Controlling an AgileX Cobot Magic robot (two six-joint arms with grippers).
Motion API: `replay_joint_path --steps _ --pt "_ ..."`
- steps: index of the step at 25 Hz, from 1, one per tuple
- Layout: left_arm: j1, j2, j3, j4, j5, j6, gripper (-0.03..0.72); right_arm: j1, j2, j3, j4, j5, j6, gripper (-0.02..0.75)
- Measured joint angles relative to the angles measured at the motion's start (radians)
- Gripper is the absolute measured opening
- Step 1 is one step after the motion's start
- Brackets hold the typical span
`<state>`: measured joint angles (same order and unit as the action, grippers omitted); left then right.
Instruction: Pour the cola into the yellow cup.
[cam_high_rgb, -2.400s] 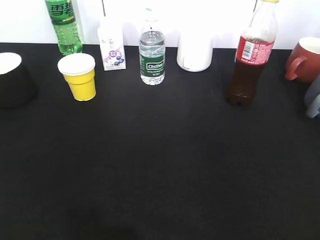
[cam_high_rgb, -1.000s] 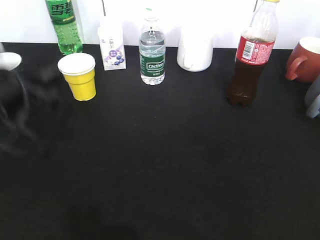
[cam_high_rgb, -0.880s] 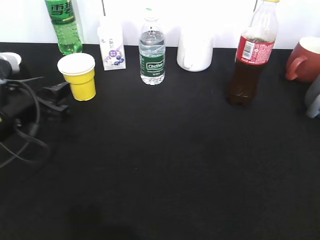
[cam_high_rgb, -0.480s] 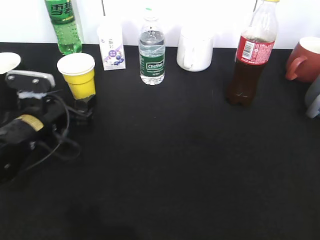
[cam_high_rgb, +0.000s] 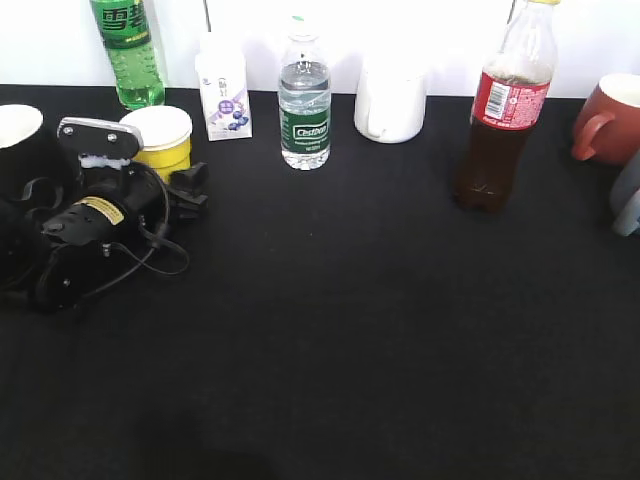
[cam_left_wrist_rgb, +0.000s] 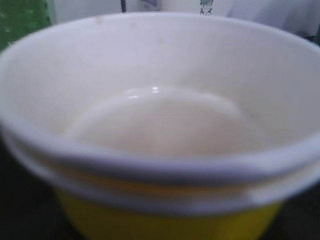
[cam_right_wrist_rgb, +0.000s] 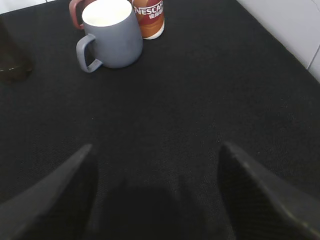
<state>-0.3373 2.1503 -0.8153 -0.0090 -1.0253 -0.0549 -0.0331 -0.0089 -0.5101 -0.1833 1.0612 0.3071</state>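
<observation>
The yellow cup (cam_high_rgb: 160, 138) stands at the back left; its white inside fills the left wrist view (cam_left_wrist_rgb: 160, 125) and looks empty. My left gripper (cam_high_rgb: 178, 180) has reached the cup at table height. One black finger shows just right of the cup and the other is hidden, so the jaws look open around it. The cola (cam_high_rgb: 500, 110) stands upright and capped at the back right, and its dark base shows in the right wrist view (cam_right_wrist_rgb: 10, 55). My right gripper (cam_right_wrist_rgb: 160, 200) is open and empty over bare cloth, out of the exterior view.
Along the back stand a green soda bottle (cam_high_rgb: 127, 50), a small carton (cam_high_rgb: 224, 95), a water bottle (cam_high_rgb: 304, 100) and a white mug (cam_high_rgb: 389, 100). A red mug (cam_high_rgb: 610, 120), a grey mug (cam_right_wrist_rgb: 112, 37) and a Nescafe can (cam_right_wrist_rgb: 148, 17) are at the right. A black cup (cam_high_rgb: 20, 140) is at the far left.
My left arm has come in from the left edge and moved up to the yellow cup, with its fingers now at the cup's sides. The bottles and mugs have not moved.
</observation>
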Motion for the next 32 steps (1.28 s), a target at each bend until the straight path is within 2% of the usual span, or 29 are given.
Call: replay_joint_path --steps 1,3,7,11,14,16,20,22,23,26,29,31,32 --pt "0.003 0.0 0.0 0.001 0.0 0.0 0.446 0.0 0.0 0.0 0.0 0.0 0.0 0.566" --pt "0.003 -0.007 0.01 0.016 -0.001 0.0 0.441 0.0 0.0 0.0 0.0 0.0 0.0 0.566" --pt "0.001 -0.184 0.195 0.095 0.01 -0.004 0.44 0.0 0.0 0.0 0.0 0.0 0.0 0.566" --pt "-0.003 -0.435 0.367 0.371 0.019 -0.155 0.44 0.0 0.0 0.0 0.0 0.0 0.0 0.566" --pt "-0.003 -0.547 0.392 0.594 0.062 -0.275 0.44 0.0 0.0 0.0 0.0 0.0 0.0 0.566" --pt "-0.003 -0.595 0.392 0.679 0.078 -0.319 0.44 0.0 0.0 0.0 0.0 0.0 0.0 0.566" --pt "-0.003 -0.629 0.392 0.703 0.104 -0.342 0.44 0.0 0.0 0.0 0.037 -0.003 -0.014 0.566" --pt "-0.003 -0.629 0.392 0.703 0.113 -0.343 0.44 0.0 0.023 -0.012 0.043 -0.058 -0.023 0.566" --pt "-0.003 -0.629 0.392 0.703 0.113 -0.343 0.44 0.0 0.064 -0.018 0.043 -0.16 -0.024 0.566" --pt "-0.003 -0.629 0.392 0.703 0.115 -0.344 0.44 0.0 0.27 -0.018 0.046 -0.65 -0.026 0.566" --pt "-0.003 -0.629 0.392 0.703 0.12 -0.344 0.44 0.0 0.515 -0.018 0.039 -1.073 -0.028 0.566" --pt "-0.003 -0.629 0.392 0.703 0.123 -0.344 0.44 0.001 0.684 -0.018 -0.034 -1.287 -0.025 0.566" --pt "-0.003 -0.629 0.392 0.703 0.123 -0.344 0.44 0.001 0.773 -0.018 -0.11 -1.386 0.008 0.566"
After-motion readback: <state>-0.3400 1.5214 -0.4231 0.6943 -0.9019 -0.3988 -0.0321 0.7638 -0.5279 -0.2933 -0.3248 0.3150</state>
